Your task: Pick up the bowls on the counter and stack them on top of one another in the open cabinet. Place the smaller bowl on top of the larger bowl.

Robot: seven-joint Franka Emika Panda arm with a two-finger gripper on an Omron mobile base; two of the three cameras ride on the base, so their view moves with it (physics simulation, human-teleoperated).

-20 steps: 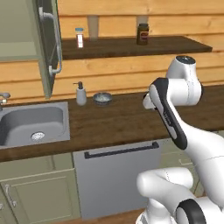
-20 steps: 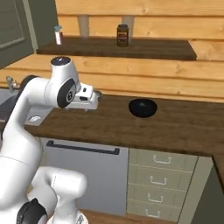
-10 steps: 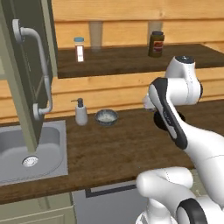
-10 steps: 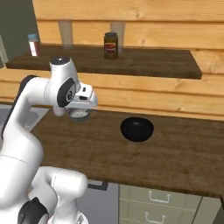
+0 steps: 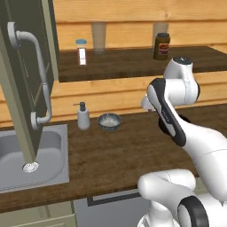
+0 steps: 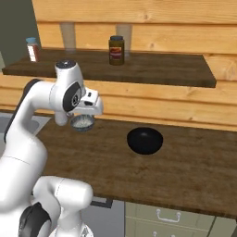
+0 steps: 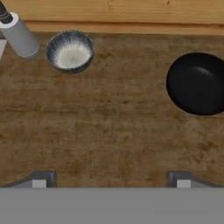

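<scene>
Currently the gripper (image 7: 110, 181) hangs above bare counter (image 7: 109, 131), its two dark finger tips spread wide apart with nothing between them. Two bowls rest on the dark brown wood-grain surface, well apart from each other. The smaller bowl (image 7: 70, 50) is round and shallow, with a dark striped outer wall and a pale speckled interior; it sits near the plank wall. The larger bowl (image 7: 197, 83) is black all over and smooth, and it also sits toward the back of the counter.

Just beside the smaller bowl stands a white soap dispenser (image 5: 83, 116) with a dark pump head, between the bowl and the grey steel sink (image 5: 31, 155). The cabinet door (image 5: 26, 84), olive-grey with a long curved grey bar handle (image 5: 37, 80), hangs open over the sink. A wooden wall shelf (image 6: 115, 67) runs above the counter and carries a dark brown jar (image 6: 116, 50) and a small clear jar with a blue lid (image 5: 81, 51). In the left base view the white arm partly covers the larger bowl.
</scene>
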